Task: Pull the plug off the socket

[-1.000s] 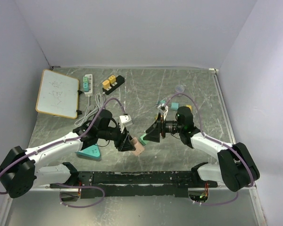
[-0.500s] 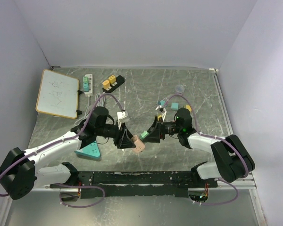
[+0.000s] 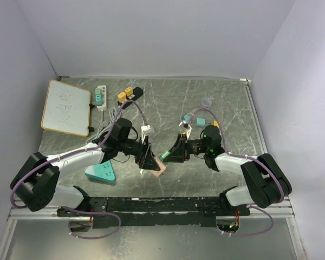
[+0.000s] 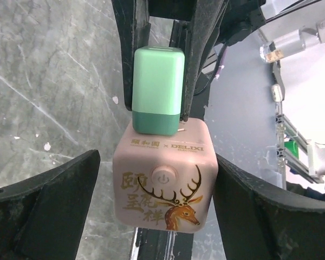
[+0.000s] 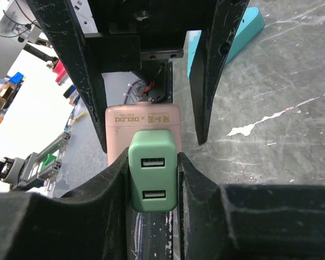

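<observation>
In the top view the socket (image 3: 158, 170) is at the lower centre of the frame, with the left hand (image 3: 150, 161) on its left. The plug (image 3: 165, 155) sits in its upper-right face, between the right hand's (image 3: 172, 154) fingers. On the table (image 3: 168, 108), a whiteboard (image 3: 66, 107) lies upper left. A power strip (image 3: 101, 96) lies just right of it, and a second strip (image 3: 129, 95) lies further right.
</observation>
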